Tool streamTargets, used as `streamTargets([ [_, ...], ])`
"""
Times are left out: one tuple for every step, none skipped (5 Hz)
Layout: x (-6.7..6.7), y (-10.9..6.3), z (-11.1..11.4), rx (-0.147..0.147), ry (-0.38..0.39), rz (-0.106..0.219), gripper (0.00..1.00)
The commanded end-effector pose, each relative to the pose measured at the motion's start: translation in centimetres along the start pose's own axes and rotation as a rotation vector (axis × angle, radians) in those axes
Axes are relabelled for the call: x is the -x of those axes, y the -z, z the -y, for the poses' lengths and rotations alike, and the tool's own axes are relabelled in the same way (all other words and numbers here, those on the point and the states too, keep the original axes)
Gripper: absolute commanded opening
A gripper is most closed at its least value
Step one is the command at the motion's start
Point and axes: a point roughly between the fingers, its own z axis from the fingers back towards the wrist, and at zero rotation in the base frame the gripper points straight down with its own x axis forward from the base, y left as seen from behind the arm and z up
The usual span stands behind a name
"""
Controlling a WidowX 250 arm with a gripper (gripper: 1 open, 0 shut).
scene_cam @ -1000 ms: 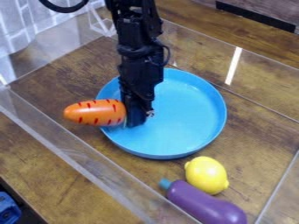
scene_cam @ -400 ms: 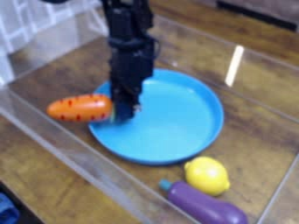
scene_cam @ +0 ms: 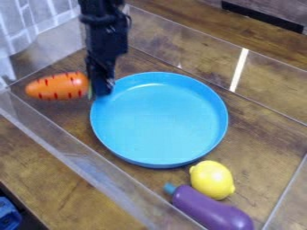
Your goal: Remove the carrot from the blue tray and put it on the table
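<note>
The orange carrot with dark stripes hangs sideways just left of the blue tray, outside its rim and over the brown table. My gripper points straight down at the carrot's right end and is shut on it there. The leafy top is hidden behind the fingers. The tray has nothing in it.
A yellow lemon and a purple eggplant lie on the table in front of the tray at the lower right. Clear acrylic walls enclose the tabletop, close to the carrot on the left.
My gripper has carried the carrot leftward and slightly up, from over the tray's left rim to clear of the tray.
</note>
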Motion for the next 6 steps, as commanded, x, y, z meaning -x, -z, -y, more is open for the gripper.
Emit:
streamTargets([
  [1.4, -1.6, -2.3, -0.033, -0.028, 0.034, 0.0],
  [2.5, -0.3, -3.4, -0.024, -0.028, 0.026, 0.0],
  [2.9, 1.1, -3.9, -0.017, -0.018, 0.02, 0.0],
  [3.5, 1.7, -4.4, -0.006, -0.011, 0.014, 0.0],
  [4.1, 1.8, -4.8, 0.005, -0.016, 0.016, 0.0],
  [4.6, 2.0, -5.0, 0.007, -0.008, 0.023, 0.0],
])
